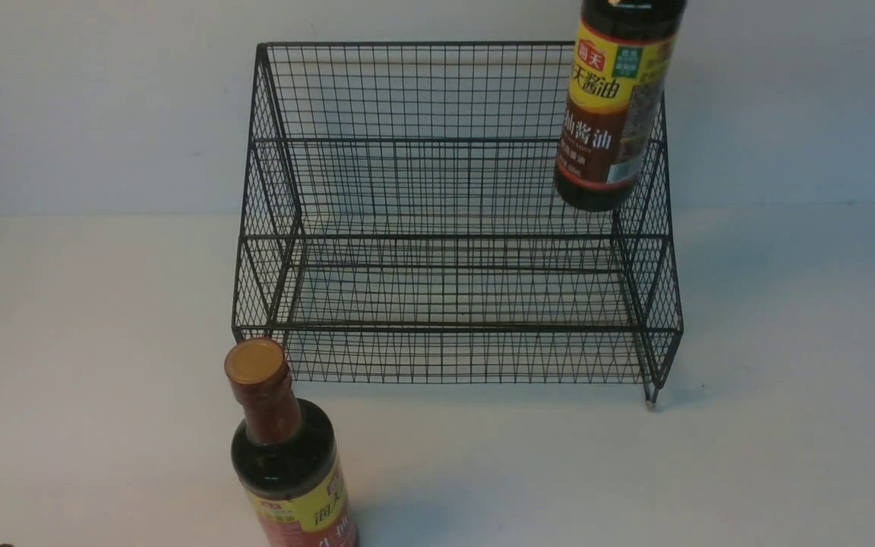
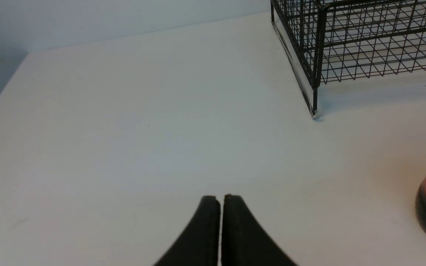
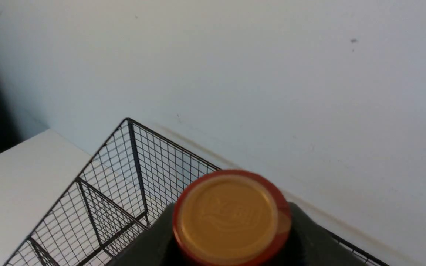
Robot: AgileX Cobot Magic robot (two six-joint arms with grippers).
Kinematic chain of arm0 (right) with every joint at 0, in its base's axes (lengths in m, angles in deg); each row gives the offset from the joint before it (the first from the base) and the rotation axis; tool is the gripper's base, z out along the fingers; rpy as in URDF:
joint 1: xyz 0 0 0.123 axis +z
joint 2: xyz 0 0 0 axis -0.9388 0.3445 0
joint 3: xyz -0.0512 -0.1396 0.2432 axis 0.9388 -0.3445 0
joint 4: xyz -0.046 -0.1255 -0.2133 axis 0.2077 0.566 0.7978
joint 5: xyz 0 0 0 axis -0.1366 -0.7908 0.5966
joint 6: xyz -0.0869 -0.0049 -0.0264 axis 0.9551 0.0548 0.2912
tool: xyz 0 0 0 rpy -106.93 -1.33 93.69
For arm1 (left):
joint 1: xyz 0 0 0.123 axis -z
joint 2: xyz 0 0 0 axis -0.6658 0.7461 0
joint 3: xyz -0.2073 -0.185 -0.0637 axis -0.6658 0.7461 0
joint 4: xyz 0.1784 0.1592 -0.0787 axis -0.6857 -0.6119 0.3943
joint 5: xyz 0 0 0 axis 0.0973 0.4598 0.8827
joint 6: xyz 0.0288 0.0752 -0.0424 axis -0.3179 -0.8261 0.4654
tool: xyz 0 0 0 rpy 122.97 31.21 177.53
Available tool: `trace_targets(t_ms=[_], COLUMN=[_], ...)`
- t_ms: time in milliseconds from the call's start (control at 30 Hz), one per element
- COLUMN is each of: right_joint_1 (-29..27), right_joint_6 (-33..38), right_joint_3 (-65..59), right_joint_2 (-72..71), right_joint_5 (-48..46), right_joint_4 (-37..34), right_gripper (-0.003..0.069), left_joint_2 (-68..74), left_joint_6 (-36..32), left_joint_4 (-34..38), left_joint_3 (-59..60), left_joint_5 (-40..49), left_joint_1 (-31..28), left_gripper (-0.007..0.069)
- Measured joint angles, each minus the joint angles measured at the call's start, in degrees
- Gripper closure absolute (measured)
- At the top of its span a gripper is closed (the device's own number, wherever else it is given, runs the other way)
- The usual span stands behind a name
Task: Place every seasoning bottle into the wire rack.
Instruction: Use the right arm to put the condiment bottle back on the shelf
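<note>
- Left gripper (image 2: pixel 219 199): jaws pressed together with nothing between them, low over the table (image 2: pixel 124 129).
- Right gripper: jaws partly open, visible around the bottle cap in the right wrist view. The raised bottle (image 1: pixel 611 114) hangs clear of all support with its cap (image 3: pixel 231 218) directly under that wrist, so a hold there is judged likely.
- Raised bottle: above the right end of the rack (image 1: pixel 453 228), base over the upper tier. Long axis near vertical with a slight tilt, cap up, base down.
- Standing bottle (image 1: pixel 289 463): upright on the table, cap up, off to one side of the left jaws and apart from them. The rack's corner lies ahead of them.
- Handling, judged: rigid and full of dark liquid, so fairly heavy. The smooth wall and glossy label make it liable to slip. Best hold is across the round body just below the shoulder, or at the neck.
</note>
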Motion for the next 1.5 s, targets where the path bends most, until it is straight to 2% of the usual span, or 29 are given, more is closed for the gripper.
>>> trace_targets(t_ms=[167, 400, 600, 667, 833, 1100, 1500], right_joint_1=[0.0, 0.0, 0.0, 0.0, 0.0, 0.07, 0.07], right_joint_6=[-0.06, -1.54, -7.3, -11.69, -19.43, -27.96, -29.59], right_joint_3=[0.0, -0.15, -0.63, -0.63, -0.46, 0.99, 1.25], right_joint_2=[3.73, 5.61, 6.4, 6.85, 8.48, 10.7, 10.65], right_joint_5=[0.0, -2.53, -8.3, -9.57, -11.04, -10.04, -10.91], right_joint_4=[0.62, 9.83, 17.51, 21.4, 26.12, 30.48, 32.09], right_gripper=[0.0365, 0.0366, 0.0366, 0.0366, 0.0367, 0.0368, 0.0366], left_joint_2=[0.0, 0.0, 0.0, 0.0, 0.0, 0.0, 0.0], left_joint_6=[0.0, 0.0, 0.0, 0.0, 0.0, 0.0, 0.0], left_joint_4=[0.0, 0.0, 0.0, 0.0, 0.0, 0.0, 0.0], left_joint_3=[0.0, 0.0, 0.0, 0.0, 0.0, 0.0, 0.0], left_joint_5=[0.0, 0.0, 0.0, 0.0, 0.0, 0.0, 0.0], left_joint_1=[0.0, 0.0, 0.0, 0.0, 0.0, 0.0, 0.0], left_gripper=[0.0629, 0.0629, 0.0629, 0.0629, 0.0629, 0.0629, 0.0629])
